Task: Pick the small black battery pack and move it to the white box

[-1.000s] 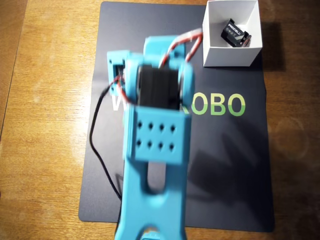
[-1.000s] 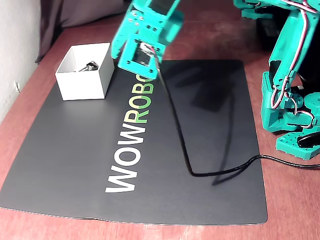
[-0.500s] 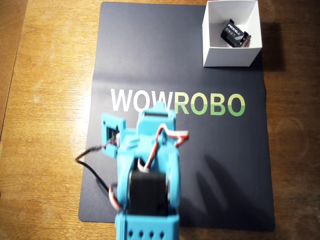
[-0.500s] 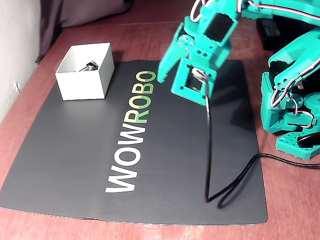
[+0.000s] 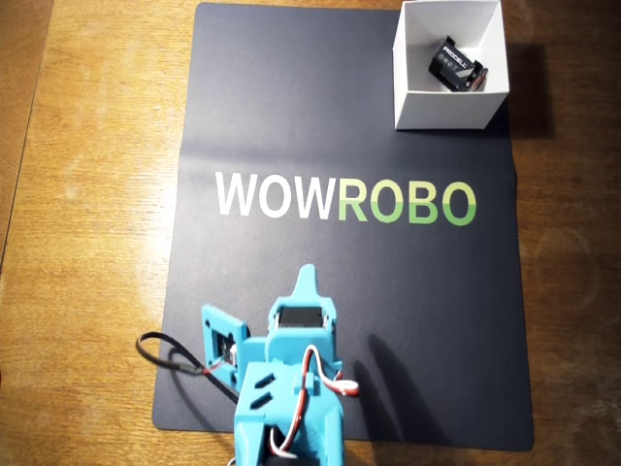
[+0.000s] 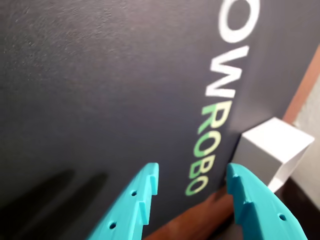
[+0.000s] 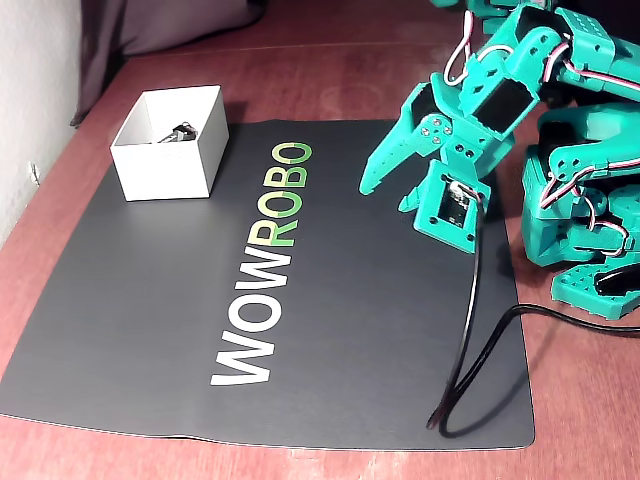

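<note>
Back from the white box the arm has swung, right across the dark mat, and it is now folded up close to its base at the mat's near edge in the overhead view. Its claw is empty, the two teal fingers standing apart with bare mat and the green lettering between them in the wrist view. From the side camera the claw hangs above the mat, pointing toward the lettering, well away from the box. The small black battery pack lies inside the box, tilted against the right-hand wall in the overhead view, its white lettering facing up. A black cable trails from the arm and loops over the mat's corner.
</note>
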